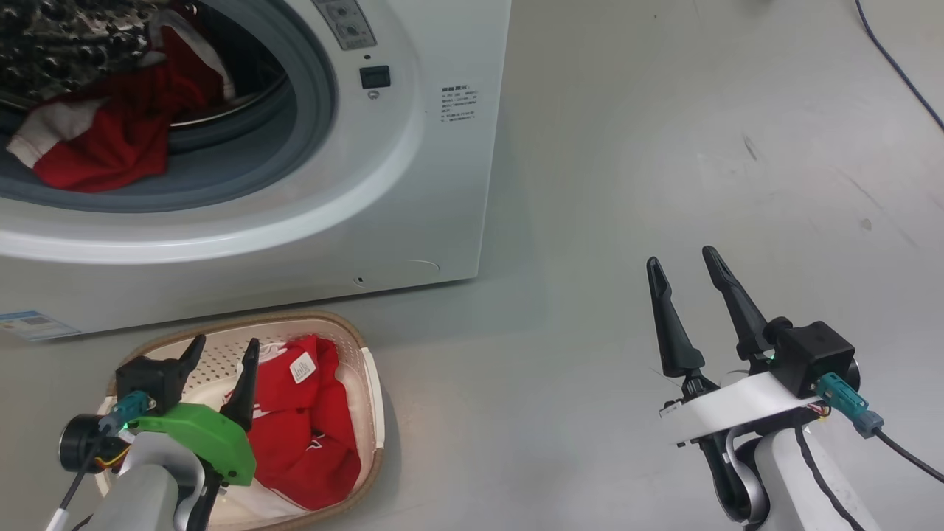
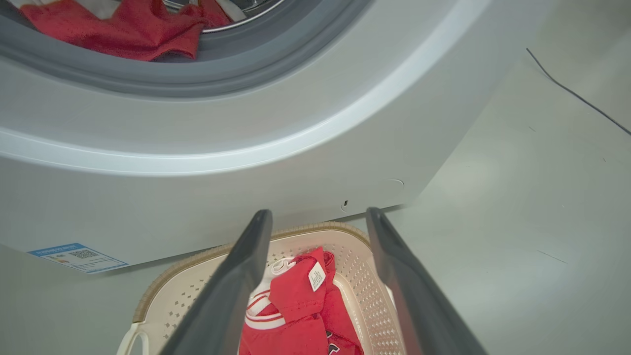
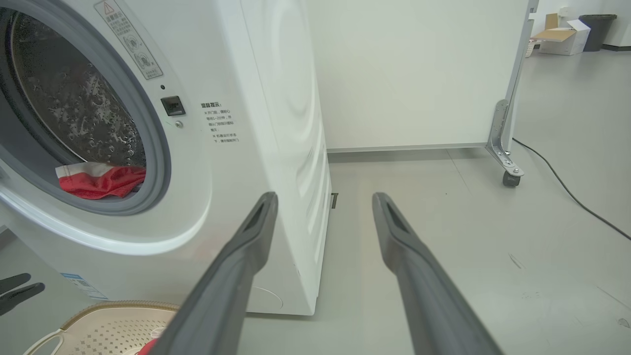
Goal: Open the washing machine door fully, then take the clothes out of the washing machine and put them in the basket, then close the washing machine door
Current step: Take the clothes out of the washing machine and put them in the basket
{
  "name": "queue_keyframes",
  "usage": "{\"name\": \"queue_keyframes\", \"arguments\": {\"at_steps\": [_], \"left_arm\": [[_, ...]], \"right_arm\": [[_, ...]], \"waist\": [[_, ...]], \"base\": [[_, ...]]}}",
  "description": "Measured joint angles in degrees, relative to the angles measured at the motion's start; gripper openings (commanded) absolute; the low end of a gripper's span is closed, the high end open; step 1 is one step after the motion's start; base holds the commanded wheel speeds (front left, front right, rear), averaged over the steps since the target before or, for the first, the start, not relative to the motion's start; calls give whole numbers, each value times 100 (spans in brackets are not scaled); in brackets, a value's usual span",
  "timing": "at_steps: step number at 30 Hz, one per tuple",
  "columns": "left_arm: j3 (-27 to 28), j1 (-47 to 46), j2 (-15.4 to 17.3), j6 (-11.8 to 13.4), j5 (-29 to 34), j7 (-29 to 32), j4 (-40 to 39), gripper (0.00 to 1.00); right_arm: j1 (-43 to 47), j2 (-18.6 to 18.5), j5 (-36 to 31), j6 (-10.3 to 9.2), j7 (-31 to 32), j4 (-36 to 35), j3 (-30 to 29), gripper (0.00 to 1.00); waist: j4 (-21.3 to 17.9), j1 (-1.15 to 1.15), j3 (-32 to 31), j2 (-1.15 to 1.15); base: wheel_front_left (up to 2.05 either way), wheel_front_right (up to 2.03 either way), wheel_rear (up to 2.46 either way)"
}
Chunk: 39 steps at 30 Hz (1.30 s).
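The white washing machine (image 1: 413, 184) stands at the upper left with its round opening uncovered; its door is out of view. Red and white clothes (image 1: 110, 140) lie in the steel drum against the grey gasket, also seen as clothes (image 3: 103, 180). The cream basket (image 1: 354, 339) sits on the floor in front of the machine with a red garment (image 1: 310, 435) in it. My left gripper (image 1: 226, 341) hovers over the basket, open and empty, the garment (image 2: 296, 296) below its fingers. My right gripper (image 1: 681, 257) is open and empty above the bare floor to the right.
A dark cable (image 1: 896, 66) runs across the floor at the far right. A white partition on castors (image 3: 508, 162) stands behind the machine, with a cardboard box (image 3: 562, 37) beyond it. A blue label (image 1: 33, 324) marks the machine's lower front.
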Motion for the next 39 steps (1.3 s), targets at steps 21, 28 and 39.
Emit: {"name": "queue_keyframes", "arguments": {"at_steps": [21, 28, 39], "left_arm": [[290, 634, -200, 13, 21, -57, -1471, 100], [635, 1062, -248, 230, 49, -59, -1891, 100], [714, 1584, -293, 331, 169, -62, -2288, 100]], "right_arm": [[693, -114, 1, 55, 0, 97, -236, 100], [834, -111, 1, 58, 0, 79, -209, 100], [941, -114, 2, 110, 0, 18, -210, 100]], "waist": [[702, 0, -1191, 0], [816, 0, -1413, 0], [870, 0, -1544, 0]], "base": [[0, 0, 0], [0, 0, 0], [0, 0, 0]]}}
